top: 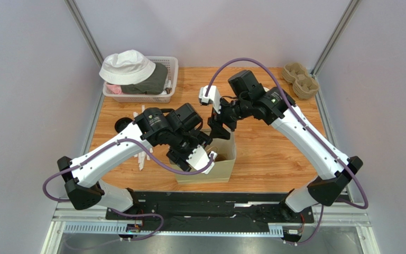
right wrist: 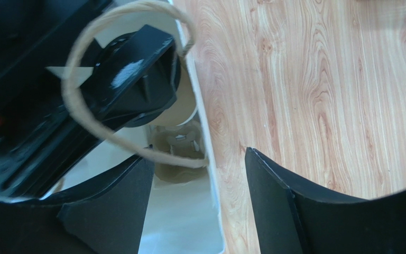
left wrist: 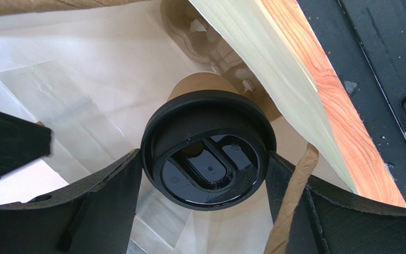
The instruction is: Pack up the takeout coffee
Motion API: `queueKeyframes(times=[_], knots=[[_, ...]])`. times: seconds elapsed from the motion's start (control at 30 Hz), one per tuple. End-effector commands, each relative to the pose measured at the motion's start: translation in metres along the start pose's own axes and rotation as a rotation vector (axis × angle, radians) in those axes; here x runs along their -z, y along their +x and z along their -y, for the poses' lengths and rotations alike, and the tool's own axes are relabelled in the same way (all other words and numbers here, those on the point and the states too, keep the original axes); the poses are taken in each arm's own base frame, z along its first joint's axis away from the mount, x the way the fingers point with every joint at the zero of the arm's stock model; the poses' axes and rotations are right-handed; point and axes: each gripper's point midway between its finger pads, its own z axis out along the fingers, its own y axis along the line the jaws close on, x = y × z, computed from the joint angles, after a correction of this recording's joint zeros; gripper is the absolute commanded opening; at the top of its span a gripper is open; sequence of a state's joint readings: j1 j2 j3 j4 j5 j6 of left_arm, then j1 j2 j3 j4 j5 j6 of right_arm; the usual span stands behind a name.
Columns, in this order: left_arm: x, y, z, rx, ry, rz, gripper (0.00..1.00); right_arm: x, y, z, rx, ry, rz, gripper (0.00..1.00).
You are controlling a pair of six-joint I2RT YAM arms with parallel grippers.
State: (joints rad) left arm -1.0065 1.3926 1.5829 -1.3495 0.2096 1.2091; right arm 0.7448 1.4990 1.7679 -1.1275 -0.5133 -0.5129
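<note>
The takeout coffee, a tan cup with a round black lid, is inside the open brown paper bag. My left gripper is shut on it, one finger against each side of the lid, and reaches into the bag's mouth in the top view. A moulded pulp tray lies in the bag below the cup. My right gripper is open, its fingers astride the bag's far wall without pinching it; in the top view it sits at the bag's far rim.
A white basket with a white hat stands at the back left. A second pulp tray sits at the back right. A flat black disc and white sticks lie left of the bag. The bag's twine handle loops across the right wrist view.
</note>
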Motion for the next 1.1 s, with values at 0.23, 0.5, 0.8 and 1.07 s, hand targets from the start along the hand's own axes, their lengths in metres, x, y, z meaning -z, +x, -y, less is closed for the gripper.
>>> queueKeyframes(times=[0.23,0.5,0.8,1.07], knots=[[0.003,-0.005,-0.002,0.039,-0.010,0.025,0.17,-0.030,0.000,0.031,0.069,0.064,-0.027,0.09],[-0.002,0.002,-0.003,0.105,-0.067,0.007,0.17,0.002,-0.034,0.040,0.011,0.202,0.091,0.00],[-0.016,0.021,-0.010,0.192,-0.196,-0.050,0.17,0.026,-0.036,0.026,-0.030,0.259,0.173,0.00],[-0.019,0.029,-0.028,0.297,-0.388,-0.027,0.17,0.019,-0.019,-0.001,0.051,0.279,0.204,0.00]])
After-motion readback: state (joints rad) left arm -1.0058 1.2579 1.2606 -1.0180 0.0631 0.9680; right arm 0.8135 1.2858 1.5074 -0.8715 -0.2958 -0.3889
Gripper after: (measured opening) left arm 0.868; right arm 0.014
